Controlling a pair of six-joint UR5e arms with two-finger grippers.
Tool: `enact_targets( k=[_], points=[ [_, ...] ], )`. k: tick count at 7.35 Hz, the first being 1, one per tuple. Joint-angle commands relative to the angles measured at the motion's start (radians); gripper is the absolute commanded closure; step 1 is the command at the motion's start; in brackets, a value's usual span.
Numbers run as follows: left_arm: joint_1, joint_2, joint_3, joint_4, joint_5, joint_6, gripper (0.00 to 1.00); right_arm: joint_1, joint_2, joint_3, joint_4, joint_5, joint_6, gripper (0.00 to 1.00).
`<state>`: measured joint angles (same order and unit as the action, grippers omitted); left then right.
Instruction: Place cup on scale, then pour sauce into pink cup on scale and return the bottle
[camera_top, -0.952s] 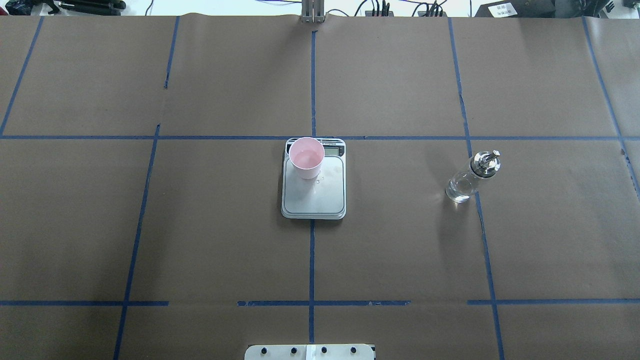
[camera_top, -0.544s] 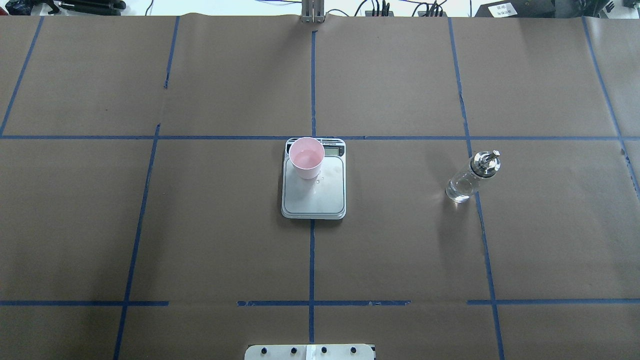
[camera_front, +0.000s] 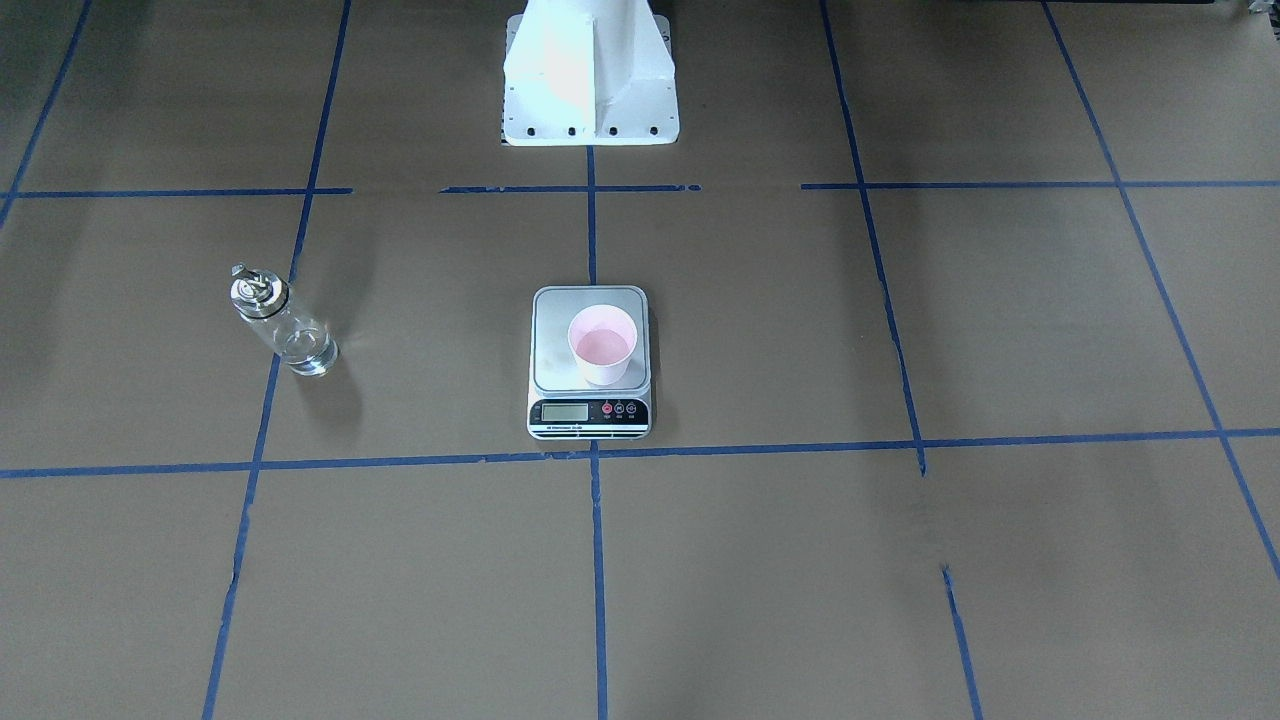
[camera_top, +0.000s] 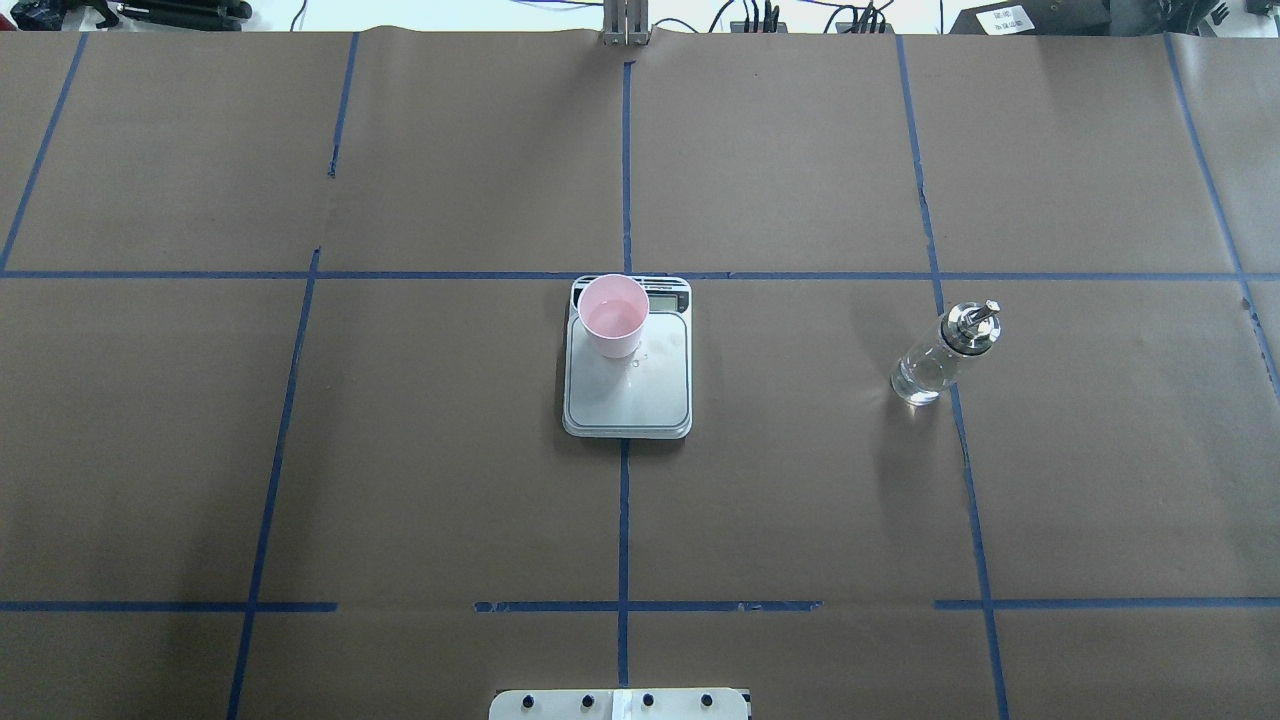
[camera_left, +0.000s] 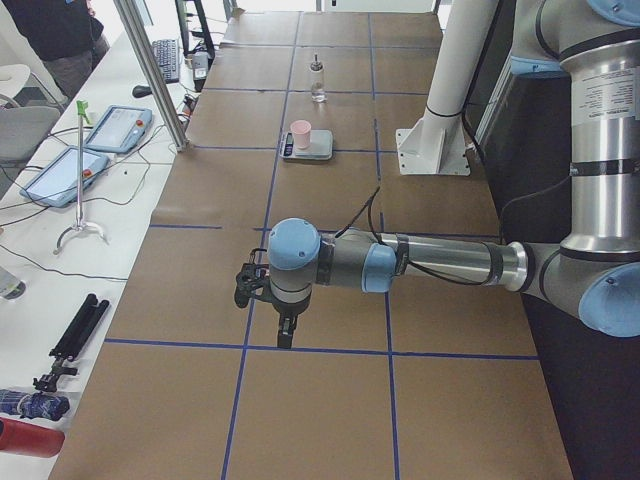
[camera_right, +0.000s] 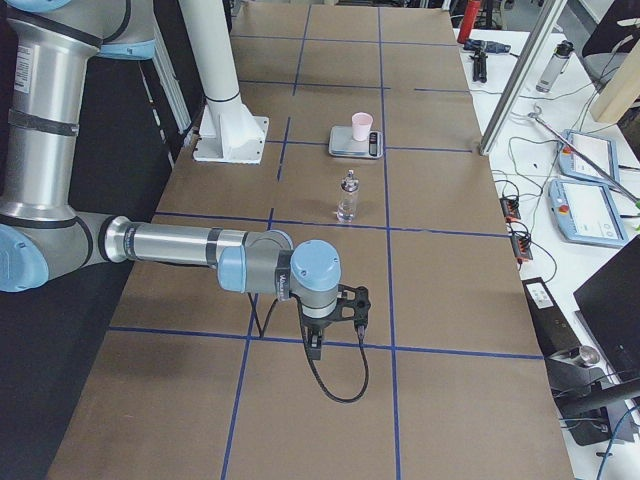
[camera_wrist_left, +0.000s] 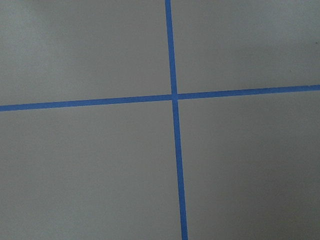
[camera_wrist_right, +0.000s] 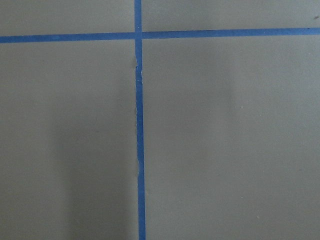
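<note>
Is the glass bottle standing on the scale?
No, the bottle stands upright on the table, apart from the scale, which carries only the cup.

The brown table is divided into fields by blue tape lines. In the overhead view, the scale lies flat at its centre. The bottle stands upright at 3 o'clock from the scale, well apart. The white robot base sits at 6 o'clock.
</note>
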<state>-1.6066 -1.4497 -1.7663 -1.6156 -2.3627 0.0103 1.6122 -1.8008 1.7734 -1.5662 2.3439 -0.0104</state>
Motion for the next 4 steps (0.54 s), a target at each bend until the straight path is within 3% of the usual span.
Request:
enact_targets(
  k=[1,4],
  points=[
    [0.002,0.000,0.004,0.000,0.000,0.000,0.00,0.000,0.000,-0.003,0.000,0.000,0.001,0.00],
    [0.001,0.000,0.004,0.002,0.002,-0.001,0.00,0.000,0.000,-0.008,0.000,0.000,0.000,0.00]
  ],
)
